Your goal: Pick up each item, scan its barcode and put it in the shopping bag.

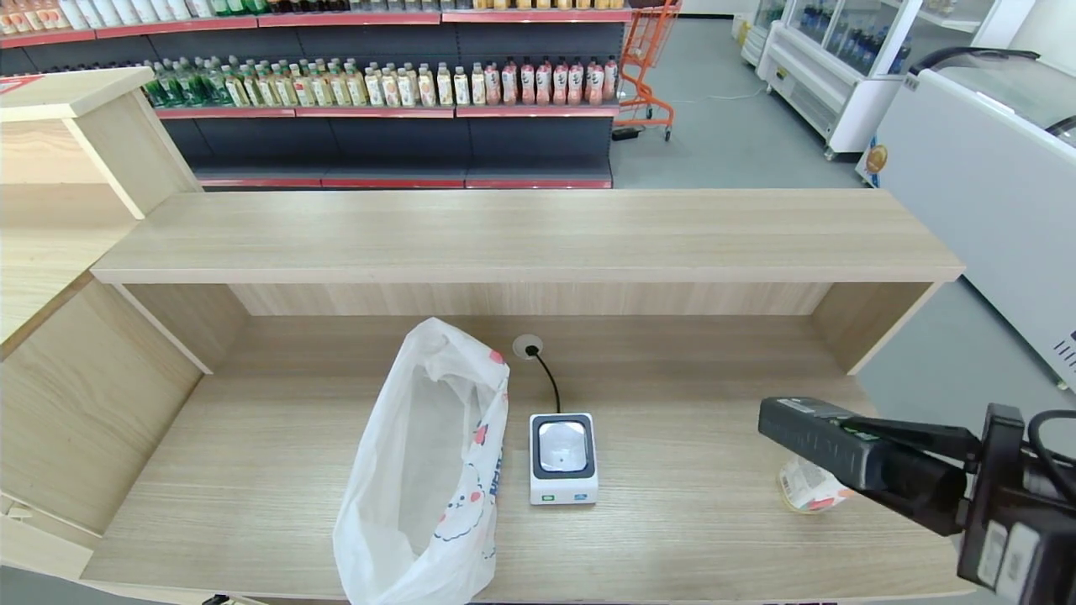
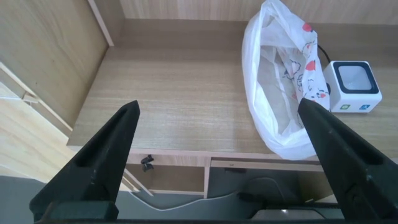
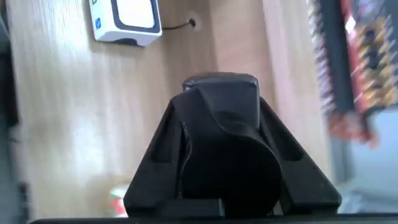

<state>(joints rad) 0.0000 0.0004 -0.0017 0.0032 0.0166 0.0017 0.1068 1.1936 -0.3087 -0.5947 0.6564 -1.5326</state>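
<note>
The right gripper [image 1: 769,420] hovers over the counter's [image 1: 672,521] right side, fingers closed on a dark item. Just beneath it lies what looks like a small labelled tub [image 1: 804,487]. The left gripper [image 2: 217,106] hangs spread wide at the near edge; the shopping bag [image 1: 420,470] stands just left of the scanner [image 1: 563,458].

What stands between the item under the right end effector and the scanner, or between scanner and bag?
Nothing visible. Bare counter lies between the packaged item and the scanner; the shopping bag sits right beside the scanner, mouth open.
</note>
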